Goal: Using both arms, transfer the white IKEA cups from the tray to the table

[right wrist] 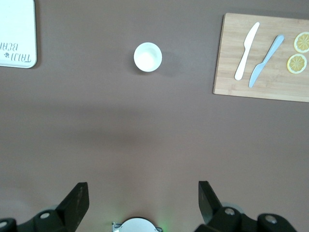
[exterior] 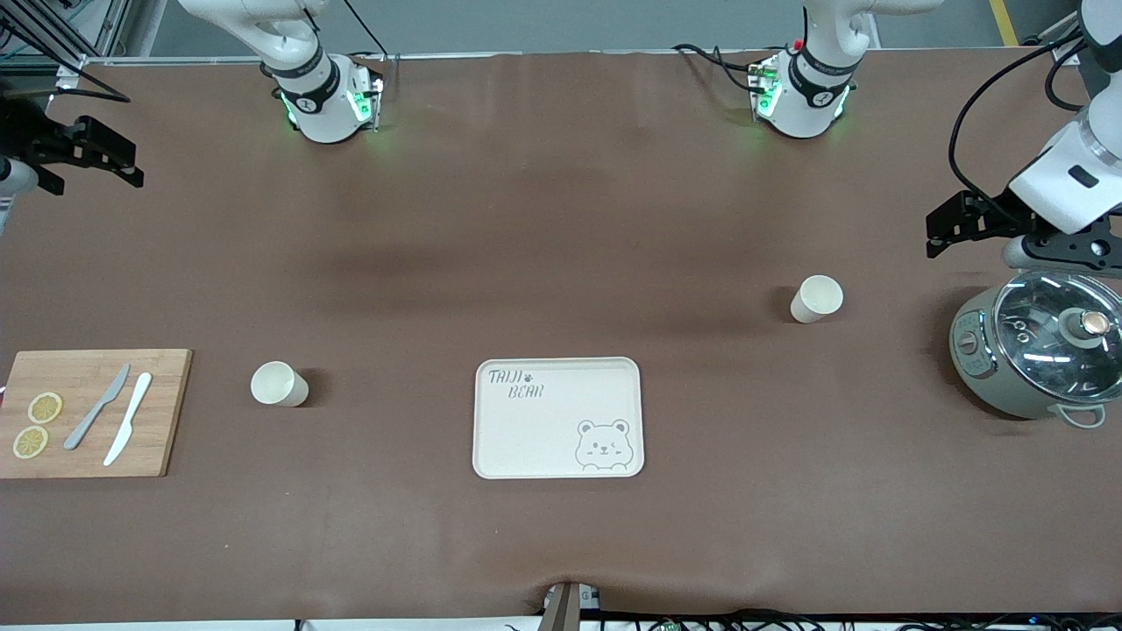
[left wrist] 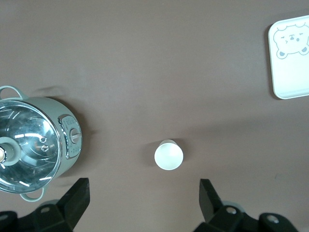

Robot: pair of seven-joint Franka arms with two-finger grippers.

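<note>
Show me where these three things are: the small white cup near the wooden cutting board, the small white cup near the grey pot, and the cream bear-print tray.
White cup near the wooden cutting board (exterior: 278, 384): front view, on its rim opening.
White cup near the grey pot (exterior: 817, 299): front view, on its side wall.
Cream bear-print tray (exterior: 543, 425): front view, on its bare middle.

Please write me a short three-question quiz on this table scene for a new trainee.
1. True or false: one of the white cups already stands on the bear-print tray.
2. Which item lies beside the two knives on the cutting board? A) lemon slices B) a spoon C) a cup
3. Fill in: the left hand is open, up near the ____ with the glass lid.

Key
1. False: the cup toward the right arm's end and the cup toward the left arm's end both stand on the bare table, apart from the tray.
2. A: lemon slices.
3. Pot. The right hand is open too, high over the table.
</note>
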